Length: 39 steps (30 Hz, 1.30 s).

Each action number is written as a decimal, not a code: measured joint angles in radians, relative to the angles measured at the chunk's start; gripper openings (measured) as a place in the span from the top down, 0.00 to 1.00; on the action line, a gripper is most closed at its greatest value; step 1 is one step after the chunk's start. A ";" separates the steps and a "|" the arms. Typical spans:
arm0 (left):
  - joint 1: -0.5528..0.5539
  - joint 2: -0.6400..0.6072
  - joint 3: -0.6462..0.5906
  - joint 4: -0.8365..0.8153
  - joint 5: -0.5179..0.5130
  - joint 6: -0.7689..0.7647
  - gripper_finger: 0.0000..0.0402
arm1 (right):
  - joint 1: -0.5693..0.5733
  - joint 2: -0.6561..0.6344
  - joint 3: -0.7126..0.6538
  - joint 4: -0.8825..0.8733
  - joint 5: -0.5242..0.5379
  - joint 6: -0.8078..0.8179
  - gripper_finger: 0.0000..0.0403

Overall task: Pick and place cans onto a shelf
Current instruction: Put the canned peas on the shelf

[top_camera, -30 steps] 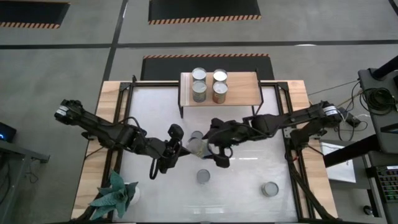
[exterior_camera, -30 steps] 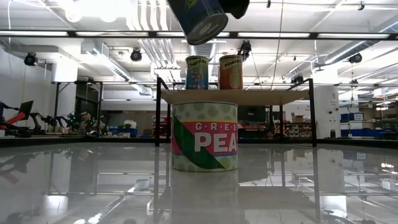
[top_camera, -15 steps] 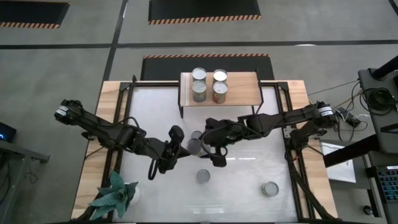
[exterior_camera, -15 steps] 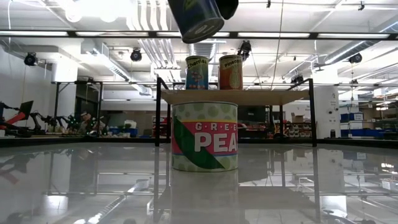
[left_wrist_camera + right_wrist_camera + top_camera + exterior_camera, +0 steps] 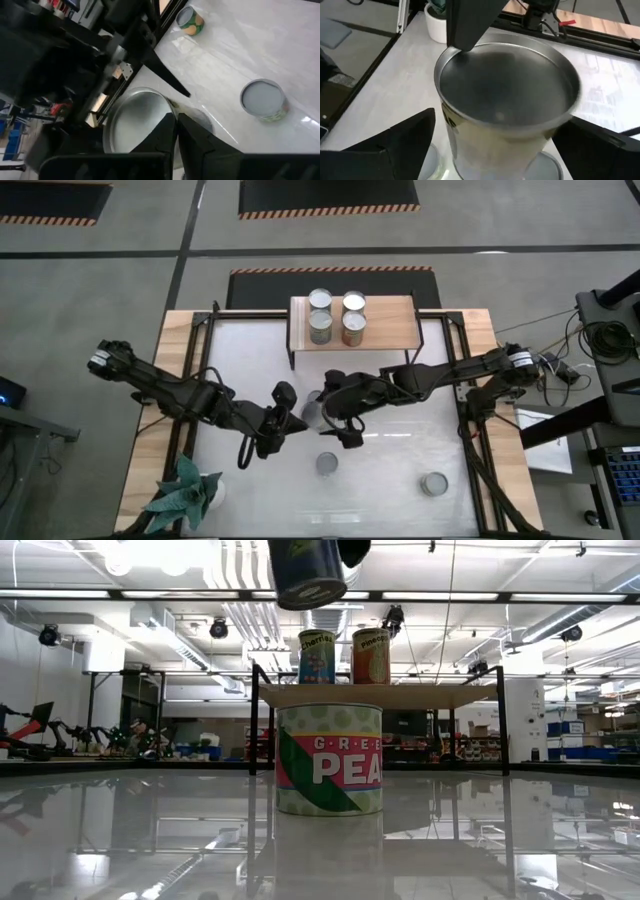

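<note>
My right gripper point(image 5: 326, 416) is shut on a silvery-topped can point(image 5: 505, 90), held high over the table's middle point(image 5: 307, 570). My left gripper point(image 5: 176, 131) is shut, and its tips stand at that can's top rim on the can's left side point(image 5: 294, 420). The light-wood shelf point(image 5: 392, 312) stands at the table's far edge and carries several cans point(image 5: 320, 301); two of them show in the low view point(image 5: 316, 655). A green peas can point(image 5: 329, 760) stands on its base on the table, nearer the front point(image 5: 328, 465). Another can point(image 5: 434, 483) stands at the front right. My right gripper pinches the can's side wall point(image 5: 451, 131) between its two fingers point(image 5: 395, 145), below the top rim. The fingers come from the table's right side. The can is upright, top up, lifted clear of the table. My left gripper's shut fingers point(image 5: 465, 25) reach the can's top rim point(image 5: 460, 50); whether they touch it I cannot tell.
A teal spiky plant point(image 5: 185, 495) in a white pot stands at the table's front left corner. Black frame rails run along the table's left and right sides. A third can stands on the white tabletop point(image 5: 400, 450) between the shelf and the other two standing cans.
My right gripper has gone a little toward the table's left edge with the can. The can was tipped and now hangs close to upright, still clear of the table.
</note>
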 joint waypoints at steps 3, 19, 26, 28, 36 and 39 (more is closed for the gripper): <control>0.000 0.000 0.000 0.003 0.000 0.005 1.00 | 0.000 0.007 -0.001 0.009 -0.006 -0.020 0.09; -0.001 -0.001 0.004 -0.006 -0.002 -0.035 0.98 | -0.003 0.004 -0.002 0.031 -0.025 -0.019 0.28; 0.001 -0.018 0.013 -0.035 -0.022 -0.043 0.82 | -0.001 -0.010 -0.002 -0.025 -0.043 -0.020 0.25; 0.002 -0.041 0.013 -0.053 -0.025 -0.043 0.76 | -0.001 -0.020 -0.002 -0.072 -0.046 -0.020 0.25; 0.001 -0.143 0.000 -0.086 0.006 -0.138 0.64 | -0.037 -0.151 -0.066 -0.170 -0.026 0.001 0.24; 0.002 -0.172 -0.029 -0.077 0.043 -0.157 0.63 | -0.077 -0.247 -0.139 -0.169 -0.025 0.031 0.24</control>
